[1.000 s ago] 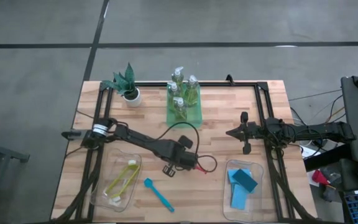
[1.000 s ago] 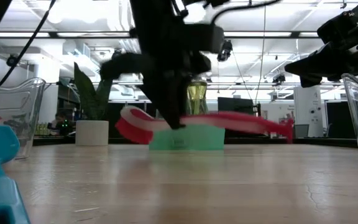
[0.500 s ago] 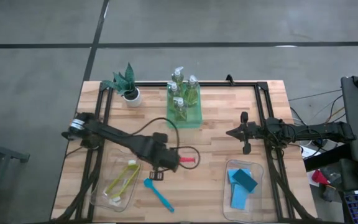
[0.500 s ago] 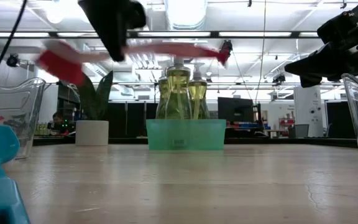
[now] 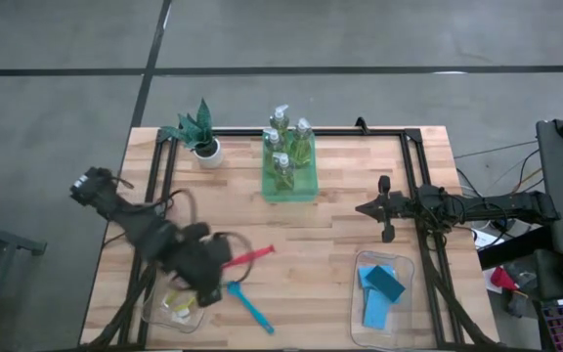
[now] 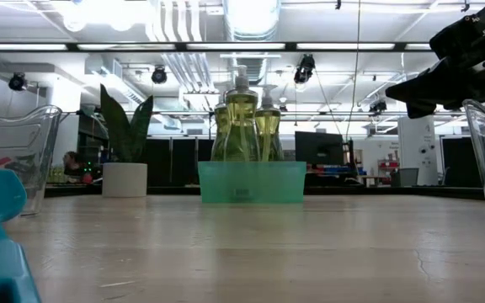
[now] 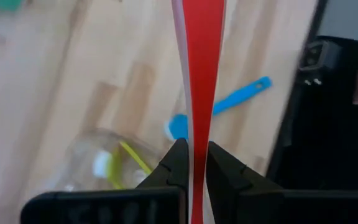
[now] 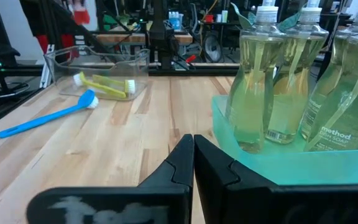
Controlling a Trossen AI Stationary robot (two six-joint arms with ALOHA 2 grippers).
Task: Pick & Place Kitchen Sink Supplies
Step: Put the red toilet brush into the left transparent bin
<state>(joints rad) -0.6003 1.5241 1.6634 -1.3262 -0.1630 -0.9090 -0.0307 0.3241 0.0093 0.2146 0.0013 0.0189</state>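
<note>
Grey floor [image 5: 360, 34], bright ceiling lights [image 6: 251, 13]

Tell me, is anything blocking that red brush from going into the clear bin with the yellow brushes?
Nothing visible does. The left gripper, shut on the slim red long-handled brush, hangs over the clear plastic bin holding yellow brushes. The blue brush lies on the table beside the bin.

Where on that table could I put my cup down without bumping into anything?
The bare wood between the green tray and the right bin is free. The near-left corner is crowded: left gripper holding the red brush over the left bin, blue brush beside it.
</note>
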